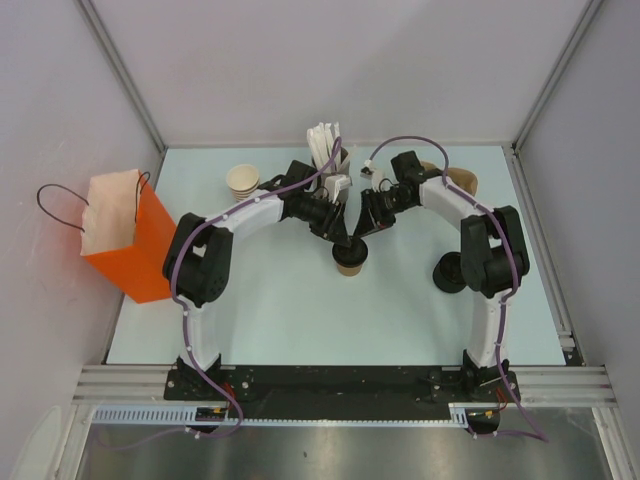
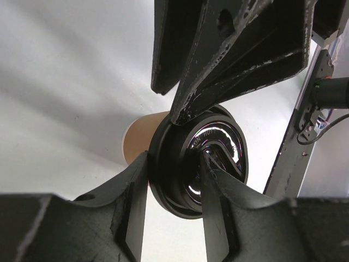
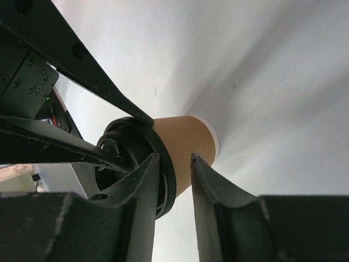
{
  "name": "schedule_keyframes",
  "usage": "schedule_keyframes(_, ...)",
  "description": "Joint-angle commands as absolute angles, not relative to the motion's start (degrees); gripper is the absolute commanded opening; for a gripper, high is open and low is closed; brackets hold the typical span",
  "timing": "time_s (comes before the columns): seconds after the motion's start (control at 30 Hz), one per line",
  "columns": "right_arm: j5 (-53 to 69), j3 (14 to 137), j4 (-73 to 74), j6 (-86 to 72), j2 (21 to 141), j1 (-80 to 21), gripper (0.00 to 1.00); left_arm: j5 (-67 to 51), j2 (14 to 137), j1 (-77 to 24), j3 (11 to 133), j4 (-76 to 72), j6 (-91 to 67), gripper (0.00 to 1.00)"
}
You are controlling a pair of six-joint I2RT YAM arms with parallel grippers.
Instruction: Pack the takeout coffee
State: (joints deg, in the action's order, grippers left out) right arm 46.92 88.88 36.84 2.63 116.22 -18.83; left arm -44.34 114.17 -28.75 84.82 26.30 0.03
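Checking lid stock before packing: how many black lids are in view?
2. One black lid sits on the takeout coffee mid-table; a second lid lies beside the right arm, possibly a stack hiding more.

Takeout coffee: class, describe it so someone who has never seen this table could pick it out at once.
On the pale table, look at the centre, right of the orange bag. The takeout coffee is the single small tan paper cup under a black lid, unlike the open stack of cups and the grey holder of white sticks behind it.
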Motion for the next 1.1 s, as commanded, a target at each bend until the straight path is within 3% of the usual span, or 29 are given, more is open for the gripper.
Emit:
schedule_keyframes(0.0, 43.0, 91.1, 39.0, 5.7, 117.3, -19.1, 0.38, -34.5, 117.8, -29.4, 81.9, 30.8, 6.6, 0.40)
schedule_keyframes(0.3, 47.6, 97.2, 42.6, 8.9, 111.9, -16.4, 0.51, -35.2, 118.0, -28.9, 82.4, 30.8, 6.4, 0.40)
schedule_keyframes(0.53, 44.3, 92.3, 43.3, 10.5, 110.0, -18.6, 0.59, -37.1, 118.3, -28.1, 82.9, 30.4, 5.8, 0.40)
schedule_keyframes(0.7, 42.8, 87.9, 41.1, 9.6, 109.0, -19.9, 0.67, -38.8, 117.7, -27.5, 83.8, 30.4, 5.5, 0.46)
schedule_keyframes(1.07, 41.2, 85.9, 40.2, 8.4, 109.3, -21.6, 0.67, -41.5, 117.9, -27.3, 84.3, 30.1, 4.8, 0.50)
